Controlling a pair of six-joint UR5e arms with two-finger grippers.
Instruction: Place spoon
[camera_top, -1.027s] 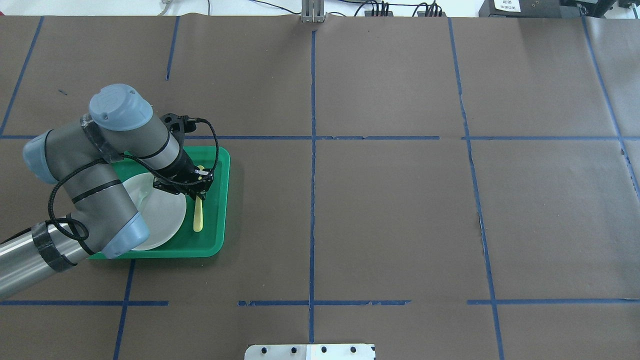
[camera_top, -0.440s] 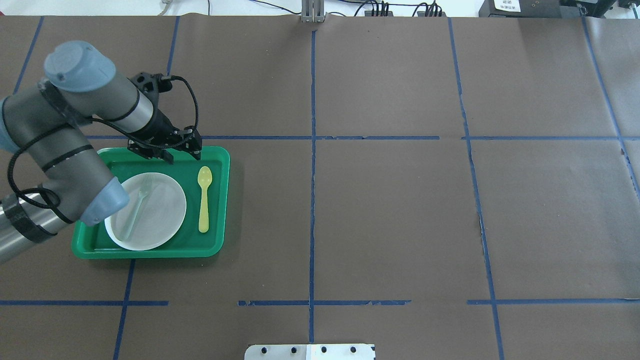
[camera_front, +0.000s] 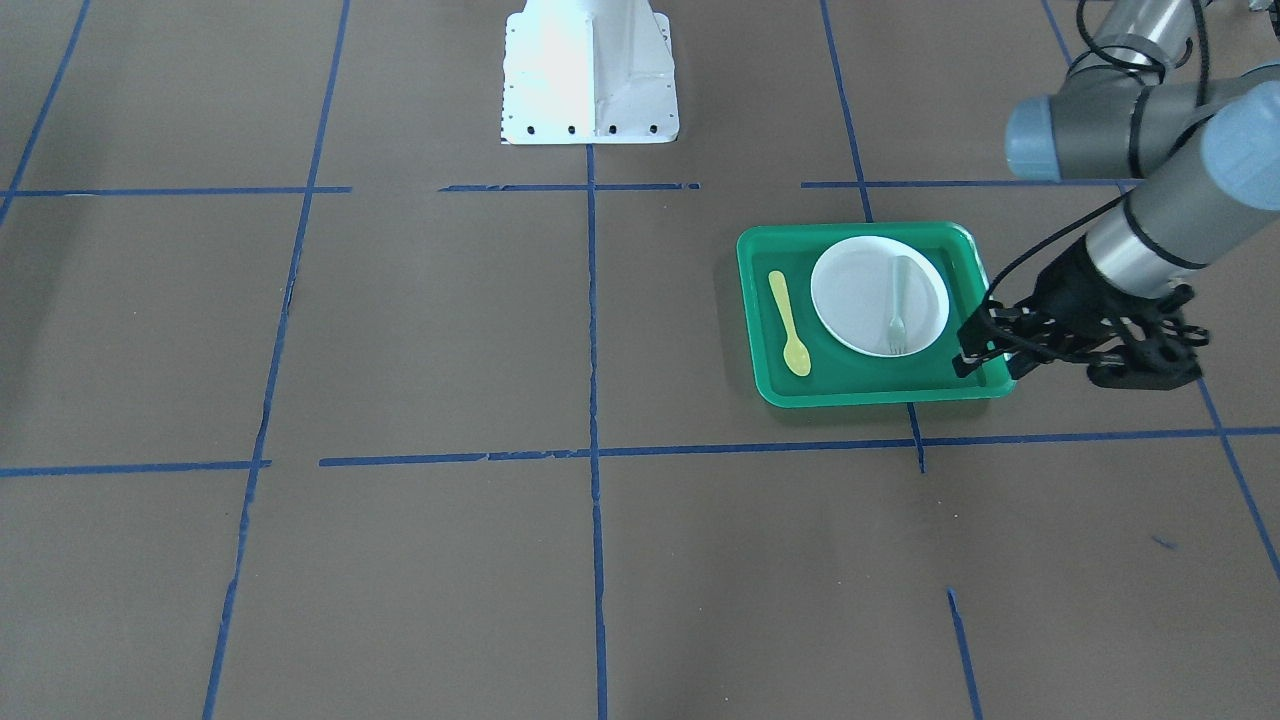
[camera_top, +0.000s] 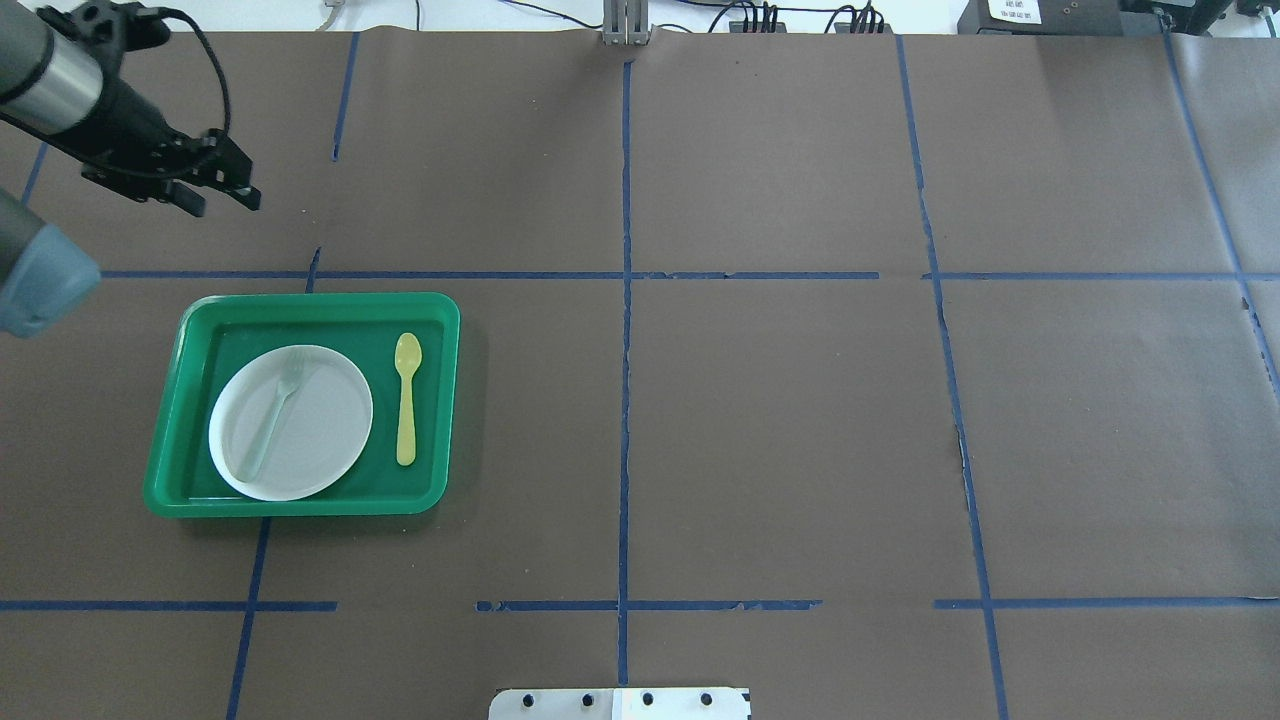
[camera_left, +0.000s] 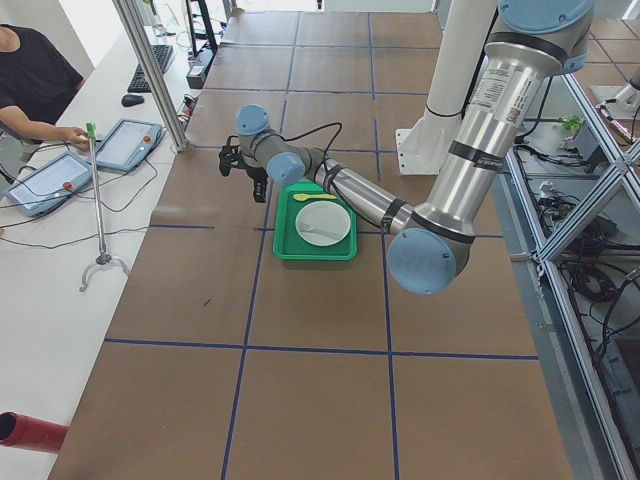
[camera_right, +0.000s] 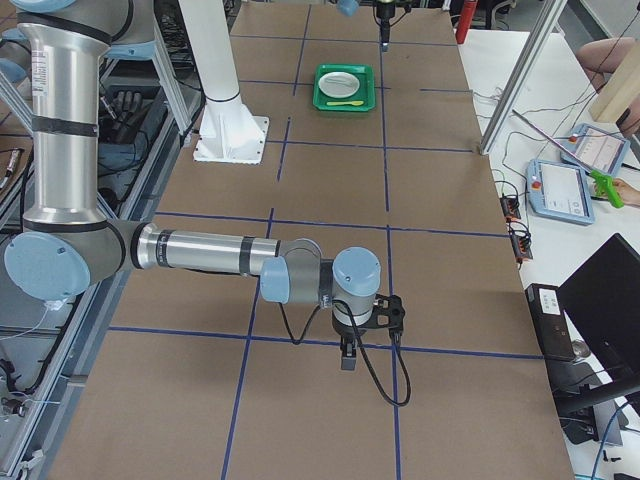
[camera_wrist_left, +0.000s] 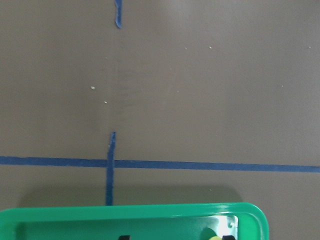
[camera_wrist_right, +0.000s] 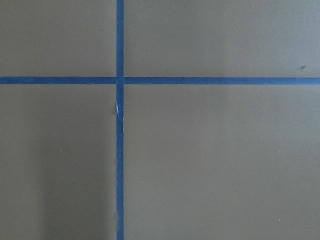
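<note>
Table: flat top covered in matt brown paper, divided into large rectangles by blue tape lines.
Right arm: silver tube with pale blue joint caps, stretched low over the table.
Left arm: same grey and blue build, with a black cable looped along it.
Tray: glossy green plastic, rectangular, with rounded corners and a raised rim.
Plate: white, round and smooth, lying in the tray's half on the robot's left.
Spoon: small, yellow plastic, with a slim handle and an oval bowl. It lies flat on the tray floor just beside the plate on the robot's right, bowl pointing away from the robot.
Fork: pale grey-green plastic, lying on the plate.
Left gripper: black, fingers spread, nothing between them. It hangs over bare table beyond the tray's far corner, well apart from the spoon.
Right gripper: black, pointing down at the table; it is fully open.
</note>
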